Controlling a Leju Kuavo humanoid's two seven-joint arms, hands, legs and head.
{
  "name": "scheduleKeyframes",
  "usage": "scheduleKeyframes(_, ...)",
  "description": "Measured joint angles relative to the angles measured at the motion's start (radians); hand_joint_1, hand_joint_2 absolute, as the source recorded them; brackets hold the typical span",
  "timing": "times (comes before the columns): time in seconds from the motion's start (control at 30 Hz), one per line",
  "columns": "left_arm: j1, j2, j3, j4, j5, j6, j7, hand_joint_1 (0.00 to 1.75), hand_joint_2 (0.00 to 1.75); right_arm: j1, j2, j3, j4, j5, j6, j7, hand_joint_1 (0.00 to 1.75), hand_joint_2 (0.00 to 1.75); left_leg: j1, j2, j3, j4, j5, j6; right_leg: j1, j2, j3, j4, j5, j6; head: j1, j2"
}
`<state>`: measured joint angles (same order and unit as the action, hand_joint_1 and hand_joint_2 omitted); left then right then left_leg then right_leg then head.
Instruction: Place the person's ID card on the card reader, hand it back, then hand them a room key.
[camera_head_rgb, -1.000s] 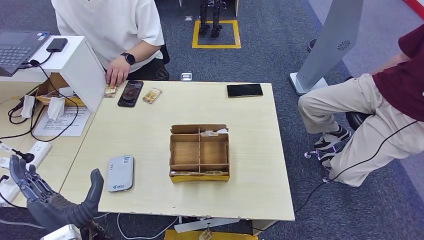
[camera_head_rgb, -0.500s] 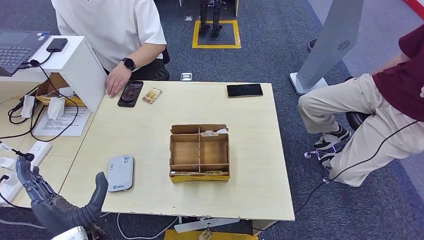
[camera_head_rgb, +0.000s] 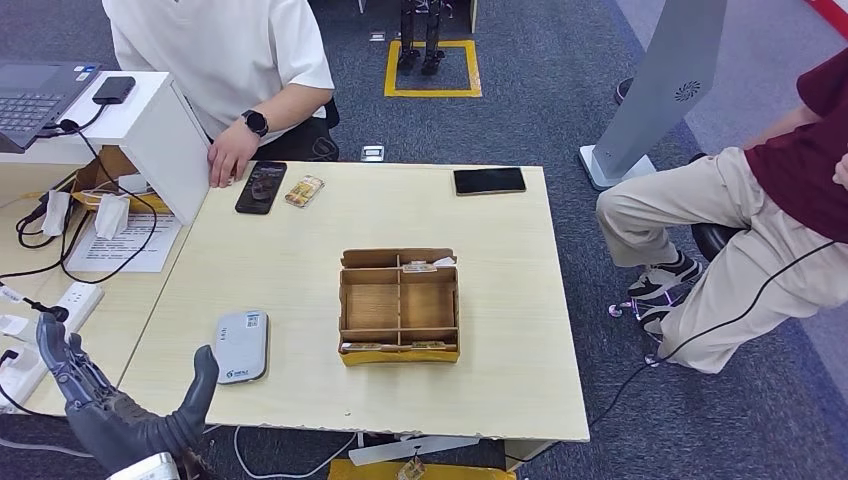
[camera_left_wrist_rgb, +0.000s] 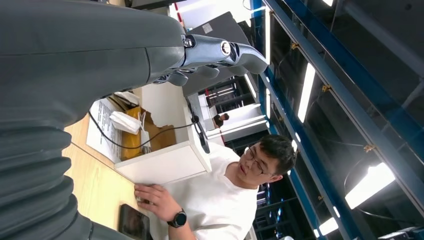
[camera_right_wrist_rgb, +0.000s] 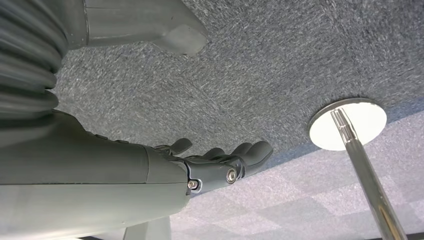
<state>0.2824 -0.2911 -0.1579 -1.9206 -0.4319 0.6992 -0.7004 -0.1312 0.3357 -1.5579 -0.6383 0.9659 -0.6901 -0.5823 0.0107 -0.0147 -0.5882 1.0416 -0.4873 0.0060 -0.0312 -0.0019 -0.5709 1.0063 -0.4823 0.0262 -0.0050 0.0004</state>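
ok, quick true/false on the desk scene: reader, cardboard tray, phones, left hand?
1. The grey card reader lies left of the cardboard divider tray. True.
2. A card sits on the reader. False: its top is bare.
3. The left hand holds a card. False: it is open, off the table's near-left corner.
4. A black phone lies at the table's far-right edge. True.
5. The person's hand rests on the tray. False: it is by another phone.
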Motion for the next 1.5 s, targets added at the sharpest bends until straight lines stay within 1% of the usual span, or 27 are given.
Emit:
scheduleKeyframes(0.2, -0.001, 0.001, -0.005, 0.003, 0.050, 0.000, 0.000, 0.00, 1.75, 0.001, 0.000, 0.000, -0.003, 0.003, 0.000, 0.001, 0.00, 1.75, 0.000, 0.000, 0.000, 0.000, 0.000, 0.000, 0.000, 0.000, 0.000, 0.000, 0.000, 0.000, 0.000, 0.000)
scheduleKeyframes(0.4, -0.009, 0.009, -0.037, 0.010, 0.063, 0.000, 0.005, 0.00, 1.75, 0.002, 0.000, 0.000, -0.003, 0.008, 0.000, 0.000, 0.00, 1.75, 0.000, 0.000, 0.000, 0.000, 0.000, 0.000, 0.000, 0.000, 0.000, 0.000, 0.000, 0.000, 0.000, 0.000)
scheduleKeyframes(0.57, -0.010, 0.014, -0.045, 0.016, 0.022, 0.000, 0.001, 0.00, 1.75, 0.002, 0.000, 0.000, -0.003, 0.014, 0.000, -0.002, 0.00, 1.75, 0.000, 0.000, 0.000, 0.000, 0.000, 0.000, 0.000, 0.000, 0.000, 0.000, 0.000, 0.000, 0.000, 0.000)
scheduleKeyframes(0.83, -0.010, 0.015, -0.045, 0.017, 0.020, 0.000, 0.000, 0.00, 1.75, 0.002, 0.000, 0.000, -0.004, 0.019, 0.000, -0.001, 0.00, 1.75, 0.000, 0.000, 0.000, 0.000, 0.000, 0.000, 0.000, 0.000, 0.000, 0.000, 0.000, 0.000, 0.000, 0.000)
scheduleKeyframes(1.1, -0.010, -0.001, -0.044, 0.013, -0.030, 0.000, 0.000, 0.00, 1.75, 0.003, 0.000, 0.000, -0.005, 0.023, 0.000, 0.001, 0.00, 1.75, 0.000, 0.000, 0.000, 0.000, 0.000, 0.000, 0.000, 0.000, 0.000, 0.000, 0.000, 0.000, 0.000, 0.000)
scheduleKeyframes(1.5, -0.008, -0.009, -0.039, -0.035, -0.053, 0.000, 0.000, 0.00, 1.75, 0.004, 0.000, 0.000, -0.011, 0.036, 0.000, 0.007, 0.00, 1.75, 0.000, 0.000, 0.000, 0.000, 0.000, 0.000, 0.000, 0.000, 0.000, 0.000, 0.000, 0.000, 0.000, 0.000)
